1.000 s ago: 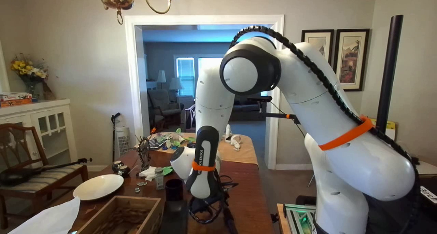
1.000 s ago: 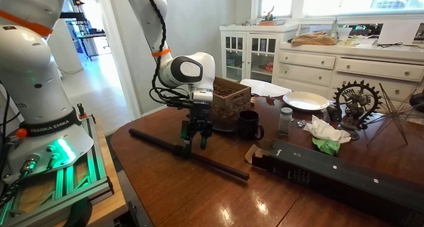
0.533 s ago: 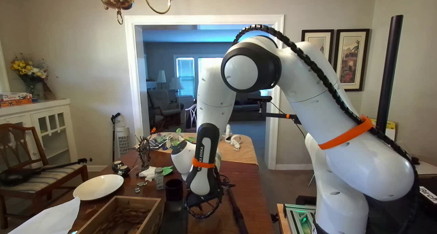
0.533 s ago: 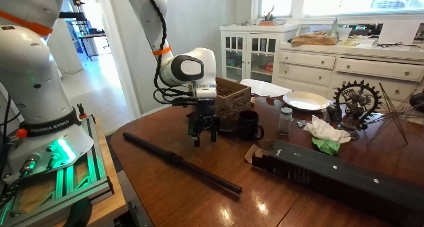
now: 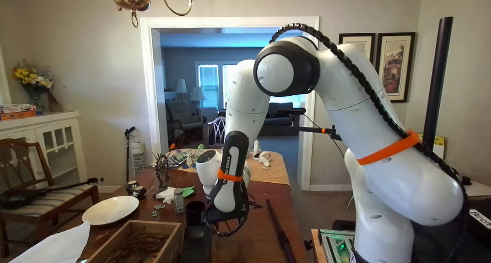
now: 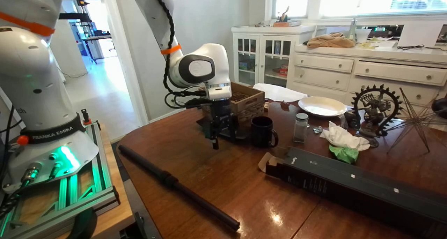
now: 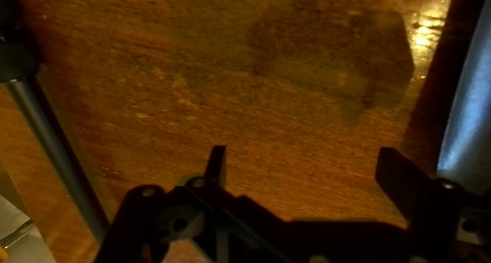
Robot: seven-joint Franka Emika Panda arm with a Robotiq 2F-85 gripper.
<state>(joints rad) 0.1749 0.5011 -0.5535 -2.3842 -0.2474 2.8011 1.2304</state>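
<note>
While my pincer (image 7: 302,153) hangs over the tabletop (image 6: 230,176), its fingers stand wide apart, with wood grain showing between them. The black rod (image 6: 171,181) lies flat on the wood, apart from my fingers. In the wrist view it slants down the left side, its thick collar (image 7: 17,59) near the upper left corner; in an exterior view one end lies by the tabletop's rim, toward my base (image 6: 45,155). A dark glossy surface (image 7: 468,113) fills the right edge of the wrist view, and I cannot tell what it belongs to.

Behind my pincer, in an exterior view, sits the crate (image 6: 249,108); the mug (image 6: 261,131) stands near, then the jar (image 6: 299,129), whose print is too small to read. Farther along come the plate (image 6: 321,104) and the statue (image 6: 377,110), with a crumpled white napkin (image 6: 340,134) and a green wrap (image 6: 345,154) between statue and box (image 6: 349,183).

White letters on the black ring (image 6: 52,133) round my base spell FRANKA EMIKA. My wrist link (image 5: 231,161) carries that name too, its first word partly covered by an orange band (image 5: 229,176). A white label (image 5: 479,218) off to one side reads Birch. Along the long black box runs small white print that I cannot make out.
</note>
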